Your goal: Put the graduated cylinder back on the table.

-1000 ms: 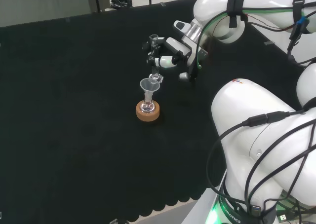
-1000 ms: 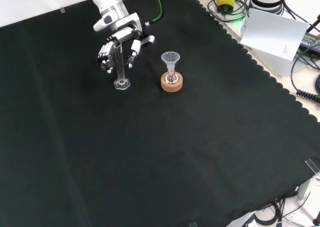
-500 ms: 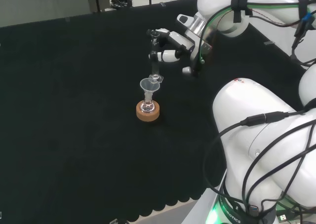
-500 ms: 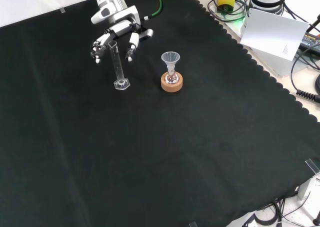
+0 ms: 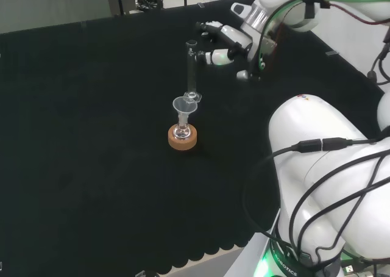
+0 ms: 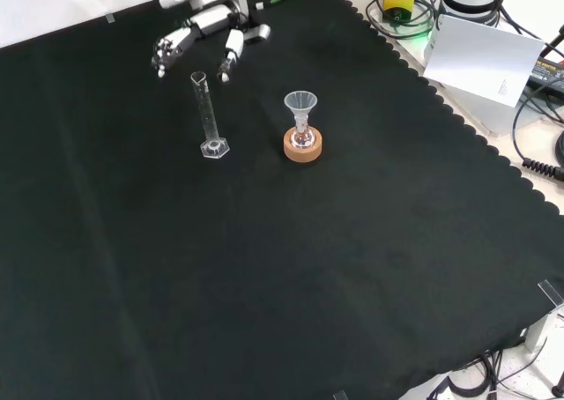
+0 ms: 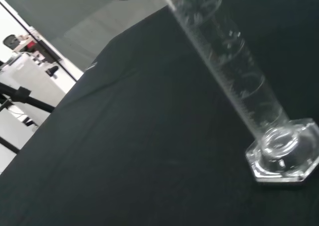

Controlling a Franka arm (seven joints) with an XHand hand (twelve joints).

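The cylinder [image 6: 208, 115] stands upright on the bench [image 6: 291, 268] toward its far edge in the front view, and the hand [image 6: 198, 32], fingers spread and empty, only needs to pull clear.

graduated cylinder [image 7: 234, 81] top cut off

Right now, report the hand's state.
Hand: open, fingers relaxed, holding nothing, clear of the graduated cylinder, which stands upright on the cloth.
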